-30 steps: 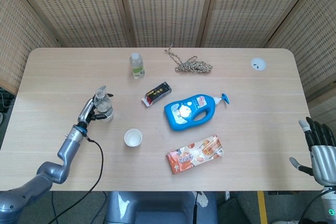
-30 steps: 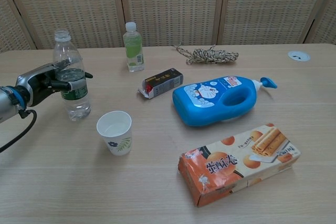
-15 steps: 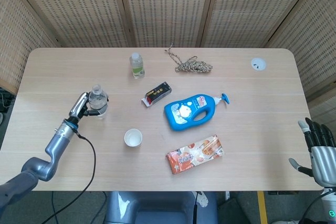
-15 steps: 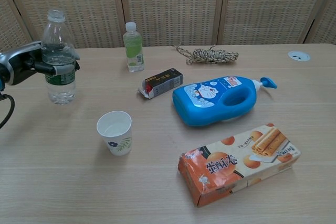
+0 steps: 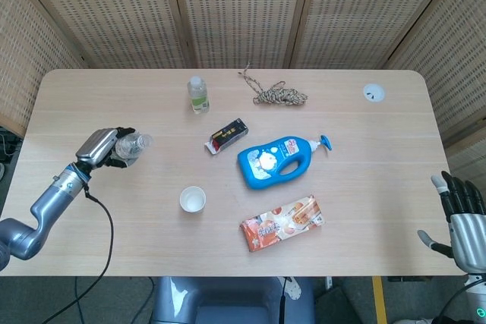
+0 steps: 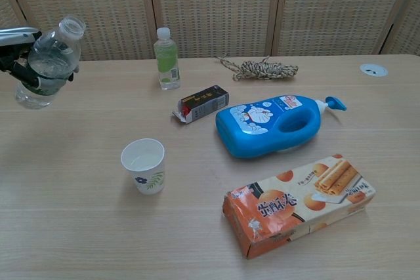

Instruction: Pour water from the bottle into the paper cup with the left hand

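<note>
A: L robot hand [image 6: 23, 57]?
B: Gripping the bottle [image 6: 49, 60], lifted off the surface [image 5: 364, 202], tilted w/ neck up toward the right. No cap seen, some water inside.
A: Cup [image 6: 144, 164]?
B: Upright on the surface, well apart from the bottle, nearer the front & to its right.
A: R robot hand [image 5: 462, 214]?
B: Off the surface's right edge, fingers apart, holding nothing.
A: Other stuff?
B: Blue jug [image 6: 275, 124] lying on its side, snack box [image 6: 298, 202] in front of it, small green bottle [image 6: 167, 59] & rope [image 6: 262, 68] at the back.
</note>
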Available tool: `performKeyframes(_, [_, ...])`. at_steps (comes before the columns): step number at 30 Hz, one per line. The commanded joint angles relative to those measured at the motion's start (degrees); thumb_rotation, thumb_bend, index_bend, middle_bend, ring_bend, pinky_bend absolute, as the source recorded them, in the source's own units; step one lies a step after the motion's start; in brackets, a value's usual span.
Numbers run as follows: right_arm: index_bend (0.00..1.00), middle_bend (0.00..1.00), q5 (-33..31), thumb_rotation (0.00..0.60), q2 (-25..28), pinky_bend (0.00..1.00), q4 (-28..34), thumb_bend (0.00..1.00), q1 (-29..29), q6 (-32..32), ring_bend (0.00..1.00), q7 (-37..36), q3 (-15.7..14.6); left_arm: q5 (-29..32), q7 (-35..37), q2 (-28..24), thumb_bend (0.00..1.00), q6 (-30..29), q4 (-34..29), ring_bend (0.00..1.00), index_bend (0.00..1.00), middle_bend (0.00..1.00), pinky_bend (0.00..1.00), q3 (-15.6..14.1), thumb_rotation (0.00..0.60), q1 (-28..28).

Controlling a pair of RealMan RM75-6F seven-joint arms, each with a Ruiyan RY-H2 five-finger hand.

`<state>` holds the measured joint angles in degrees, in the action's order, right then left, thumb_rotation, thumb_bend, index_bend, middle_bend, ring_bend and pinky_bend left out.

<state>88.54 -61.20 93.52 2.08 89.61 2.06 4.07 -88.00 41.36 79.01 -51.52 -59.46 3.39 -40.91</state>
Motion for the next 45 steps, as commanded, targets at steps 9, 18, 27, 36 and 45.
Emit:
performKeyframes(9, [0.0,0.0,0.25,0.6,0.11,0.0,0.01,0.0,-0.45,0.84,0.0,0.05,-0.01,0.6,-15.54,-0.53,0.57,3.62,-4.42,0.35,0.66,0.53,0.38,-2.92,0.6,-0.36])
performKeyframes(18, [0.0,0.0,-0.39,0.6,0.33,0.0,-0.12,0.0,-0.79,1.15,0.0,-0.7,0.23,0.9,-21.95,-0.09,0.58,6.48,-4.91,0.35,0.66,0.53,0.38,-3.75,0.6,-1.76])
performKeyframes(27, [0.0,0.0,-0.36,0.6,0.34,0.0,-0.28,0.0,-0.95,1.34,0.0,-0.91,0.25,1.17,-27.31,1.78,0.57,8.12,-5.82,0.35,0.67,0.53,0.38,-4.12,0.6,-2.83])
performKeyframes(36, [0.0,0.0,-0.41,0.6,0.56,0.0,-0.33,0.0,-1.02,1.3,0.0,-1.52,0.27,4.04,-32.7,2.71,0.57,10.32,-7.27,0.35,0.67,0.53,0.38,-3.53,0.6,-3.44])
performKeyframes(45, [0.0,0.0,-0.6,0.6,0.83,0.0,-0.28,0.0,-1.15,1.36,0.0,-2.04,0.37,5.77,-38.57,2.68,0.57,12.13,-8.22,0.35,0.67,0.53,0.37,-3.53,0.6,-4.29])
